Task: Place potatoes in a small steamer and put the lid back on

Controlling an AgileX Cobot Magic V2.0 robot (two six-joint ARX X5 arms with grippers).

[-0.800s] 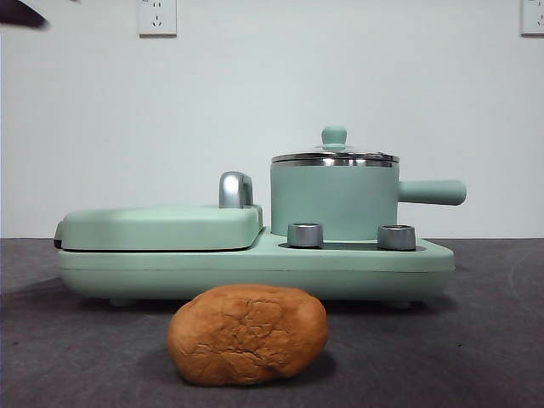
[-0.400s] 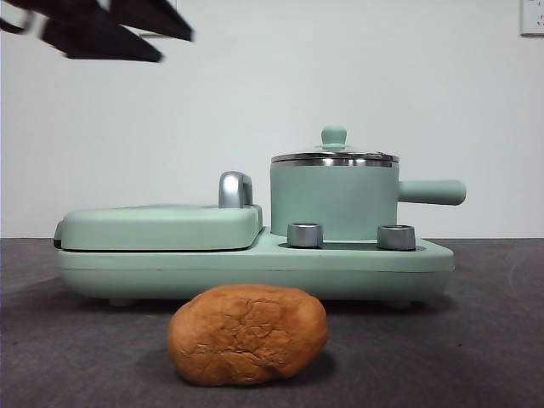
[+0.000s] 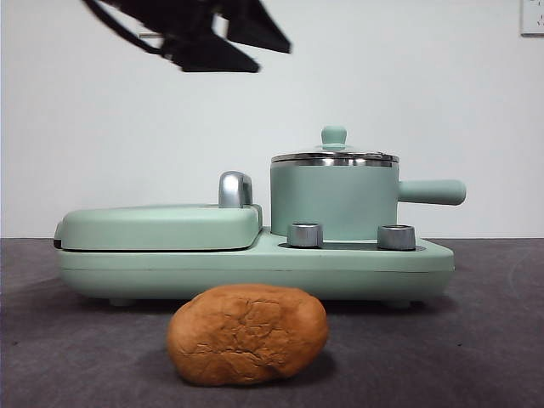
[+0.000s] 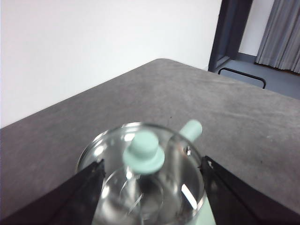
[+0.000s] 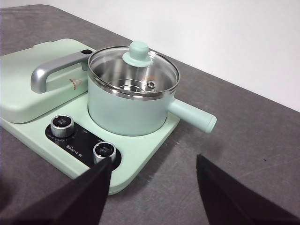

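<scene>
We see the potato [image 3: 247,334] lying on the grey tabletop [image 3: 476,340] just in front of the green cooker base [image 3: 255,268], apart from it and untouched. The small steamer [image 3: 334,202] stands on the base's right half, its straight handle [image 3: 432,192] pointing right, with the lid [image 3: 334,156] seated on its rim and the green knob [image 3: 334,135] on top. Beside it on the left sits the closed griddle plate [image 3: 160,226] with its silver handle [image 3: 235,189], and two dials [image 3: 305,235] face us below the pot.

Our left end effector [image 3: 251,47] hangs high above the griddle, up and left of the lid, spread wide; in its wrist view the jaws flank the lid with the knob between them, touching nothing. Our right end effector [image 5: 152,187] waits well away from the dials, also wide apart and empty.
</scene>
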